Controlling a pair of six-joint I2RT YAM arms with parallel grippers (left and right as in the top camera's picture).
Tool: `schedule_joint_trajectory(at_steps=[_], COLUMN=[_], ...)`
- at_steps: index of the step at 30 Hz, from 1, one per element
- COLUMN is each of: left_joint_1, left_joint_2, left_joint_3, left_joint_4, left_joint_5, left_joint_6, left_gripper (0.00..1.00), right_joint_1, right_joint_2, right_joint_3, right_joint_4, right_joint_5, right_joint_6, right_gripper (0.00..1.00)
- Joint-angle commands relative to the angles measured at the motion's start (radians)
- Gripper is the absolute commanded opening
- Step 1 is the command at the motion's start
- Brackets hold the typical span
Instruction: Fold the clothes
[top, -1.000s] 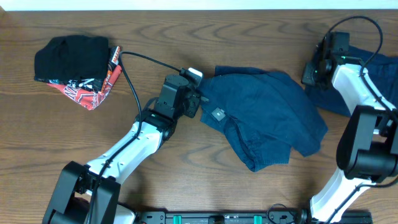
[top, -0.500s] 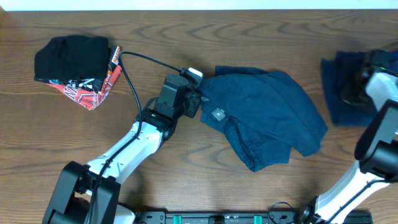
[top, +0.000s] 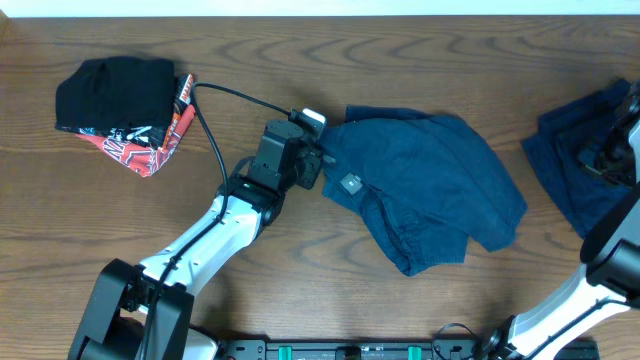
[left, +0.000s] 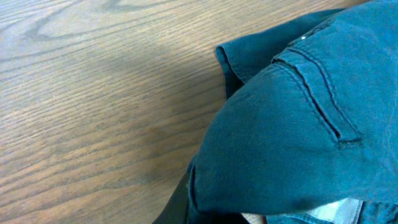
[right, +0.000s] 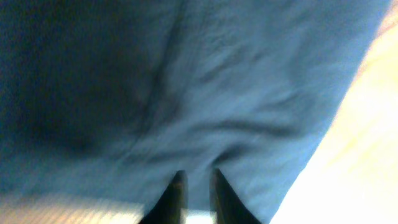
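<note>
The right arm has swung out from the table's far right area to the right edge, and the right-hand navy garment (top: 572, 165) now lies shifted and spread wider; the left arm has not moved. The right gripper (top: 608, 157) hangs over that garment's right part, its fingers (right: 177, 193) a little apart above blurred blue cloth, with nothing visibly between them. The left gripper (top: 320, 160) is pressed together on the left edge of the middle navy garment (top: 425, 180), whose cloth bunches up right against it in the left wrist view. A pale label patch (top: 351, 183) sits just beside that grip. The two garments lie apart, with bare wooden table (top: 300, 60) between them. Far left, well away, rests a pile of black and red-patterned cloth (top: 125, 105). A black cable (top: 215, 130) arcs over open wood near it.
</note>
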Motion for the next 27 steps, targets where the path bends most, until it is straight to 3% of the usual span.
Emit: schedule_joint_trajectory(at_steps=[1,4,8,14,21,23,26,27], left_joint_1=[0.002,0.002,0.002,0.002,0.002,0.002,0.002,0.002], left_joint_2=[-0.014,-0.014,-0.014,-0.017,-0.019,-0.019,-0.019,-0.019], left_joint_3=[0.008,0.008,0.008,0.008,0.008,0.008,0.008,0.008], left_joint_4=[0.007,0.014,0.034,0.053,0.056,0.055,0.055,0.055], left_joint_5=[-0.005,-0.005,-0.005,-0.005,-0.005,-0.005,-0.005,-0.005], left_joint_6=[-0.005,-0.005,-0.005,-0.02,-0.02,-0.02,-0.02,-0.02], left_gripper=[0.06,0.06,0.06,0.06,0.06,0.06,0.06,0.06], right_joint_1=[0.038,0.06,0.107,0.184,0.238,0.24,0.238,0.238], right_joint_2=[-0.102,-0.115,-0.115,-0.115,-0.115,-0.115,-0.115,-0.116], right_joint_3=[0.026,0.014,-0.054,-0.202,-0.361,-0.396,-0.412,-0.41], right_joint_4=[-0.114,-0.28,-0.37,-0.336,-0.169,-0.089,-0.023,-0.017], right_joint_5=[-0.267,-0.365,-0.401,-0.436,-0.439,-0.424,-0.425,-0.425], right_joint_6=[-0.132,-0.136,-0.137,-0.137,-0.096,-0.069,-0.047,-0.043], right_gripper=[0.64,0.6,0.58,0.58,0.57,0.44,0.01,0.01])
